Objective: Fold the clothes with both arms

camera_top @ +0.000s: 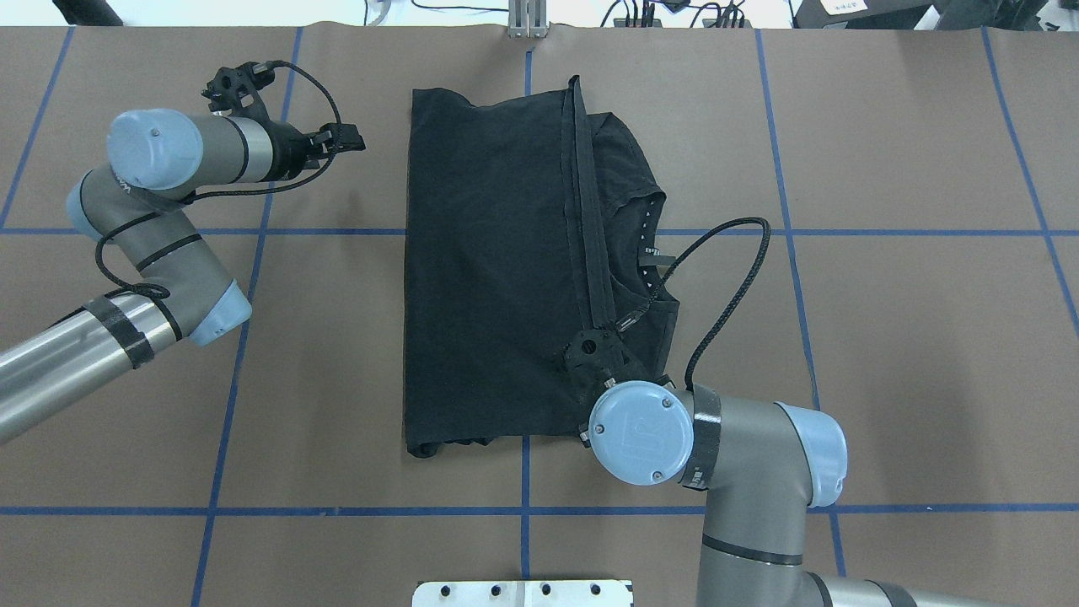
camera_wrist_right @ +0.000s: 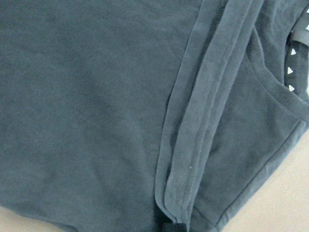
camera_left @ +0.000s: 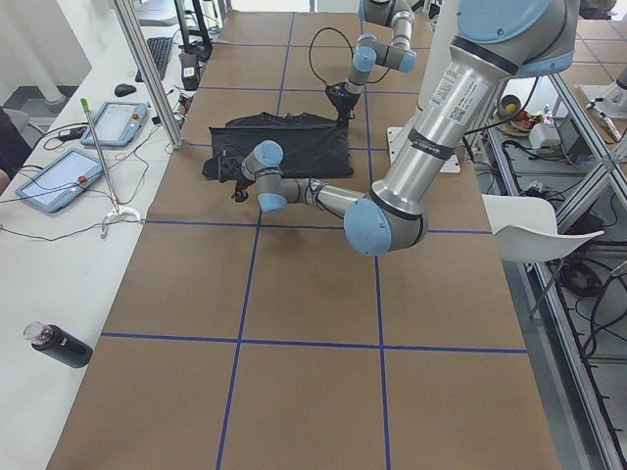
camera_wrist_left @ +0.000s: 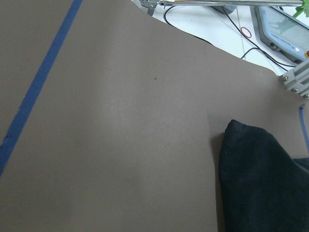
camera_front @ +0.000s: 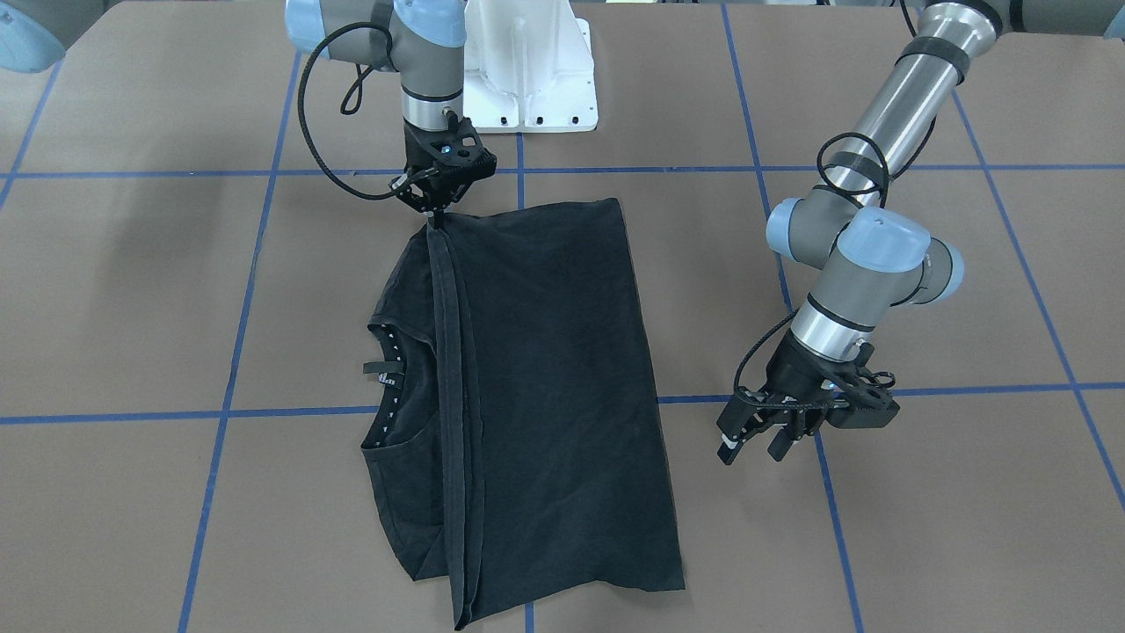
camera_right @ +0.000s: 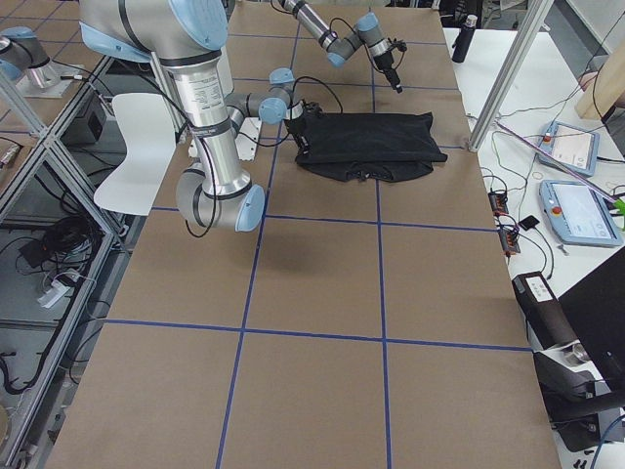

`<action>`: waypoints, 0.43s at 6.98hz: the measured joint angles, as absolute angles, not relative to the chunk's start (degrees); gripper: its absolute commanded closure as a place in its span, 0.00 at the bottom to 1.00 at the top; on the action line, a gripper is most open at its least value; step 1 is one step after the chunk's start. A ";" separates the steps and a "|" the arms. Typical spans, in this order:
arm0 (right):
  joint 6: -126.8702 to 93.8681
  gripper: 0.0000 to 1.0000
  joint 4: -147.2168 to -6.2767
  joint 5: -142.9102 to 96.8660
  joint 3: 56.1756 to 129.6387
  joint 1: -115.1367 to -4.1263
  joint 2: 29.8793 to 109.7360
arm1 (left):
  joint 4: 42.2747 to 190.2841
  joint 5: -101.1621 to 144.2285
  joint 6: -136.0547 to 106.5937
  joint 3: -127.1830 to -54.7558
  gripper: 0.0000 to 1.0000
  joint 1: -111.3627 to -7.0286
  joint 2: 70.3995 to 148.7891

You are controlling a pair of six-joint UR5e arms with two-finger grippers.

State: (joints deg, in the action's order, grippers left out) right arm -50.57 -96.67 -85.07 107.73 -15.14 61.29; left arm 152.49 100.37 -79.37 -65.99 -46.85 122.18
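The black T-shirt [camera_front: 545,369] [camera_top: 480,270] lies folded flat on the brown table, its hem band [camera_top: 582,211] laid across the body beside the collar [camera_top: 649,244]. My right gripper [camera_front: 437,209] [camera_top: 594,337] points down at the hem's near corner and is shut on the T-shirt there; the right wrist view shows the hem [camera_wrist_right: 193,145] running up from its fingertips. My left gripper [camera_front: 754,444] [camera_top: 350,139] hovers open and empty beside the shirt's far folded edge, apart from it. In the left wrist view only a corner of the shirt [camera_wrist_left: 260,183] shows.
The white pedestal base [camera_front: 527,79] stands at the robot's side of the table. Blue tape lines [camera_front: 237,290] grid the brown surface. Beyond the far edge are a metal post [camera_top: 527,21], cables, and a side bench with tablets [camera_left: 108,122] and a bottle [camera_left: 59,343].
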 measured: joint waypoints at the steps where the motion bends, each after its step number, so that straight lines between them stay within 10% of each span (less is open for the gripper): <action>1: -50.69 1.00 -96.71 -85.84 108.73 -16.06 61.98 | 152.47 100.35 -79.37 -66.06 0.10 -46.84 122.17; 3: -55.21 1.00 -96.58 -86.37 111.20 -15.76 65.46 | 152.39 100.23 -79.37 -66.34 0.10 -46.85 122.22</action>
State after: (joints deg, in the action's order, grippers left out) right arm -55.21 -96.58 -86.37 111.20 -15.76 65.46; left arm 152.39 100.23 -79.37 -66.34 -46.85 122.22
